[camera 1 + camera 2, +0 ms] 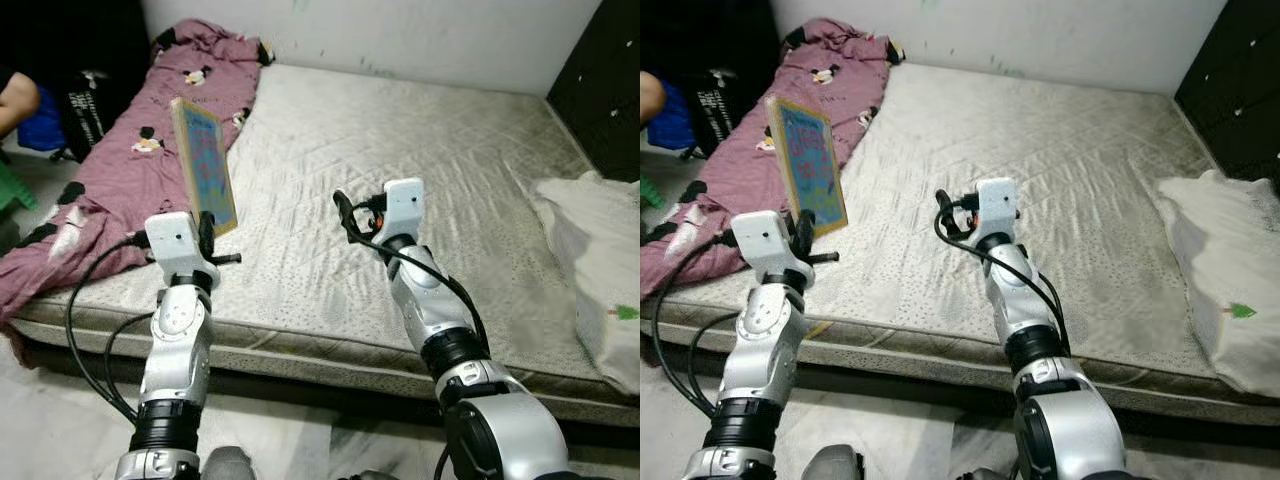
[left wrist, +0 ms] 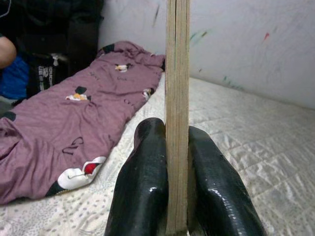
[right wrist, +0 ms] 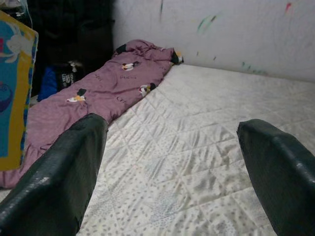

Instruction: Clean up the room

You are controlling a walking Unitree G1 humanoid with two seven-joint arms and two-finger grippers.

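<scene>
the left tool [image 2: 177, 196] is clamped on the bottom edge of a thin board [image 1: 204, 165], one finger [image 2: 140, 182] on each face, and holds it upright above the near edge of the mattress [image 1: 400, 160]. the grip sits low and narrow, so the tall board can swing about it; i judge it best to keep the wrist level and move slowly, so the top does not tip. the right tool [image 3: 172, 162] hangs over the middle of the mattress with its fingers spread wide and nothing between them; it could steady the board's free edge if it starts to lean. beyond the board, a purple blanket [image 1: 150, 140] lies crumpled along the mattress's left side, up to the wall. a white pillow [image 1: 600, 260] rests at the right edge. carrying the board off, it should clear the blanket's folds, not drag across them. a person's arm [image 1: 15, 100] shows at far left; give it room.
</scene>
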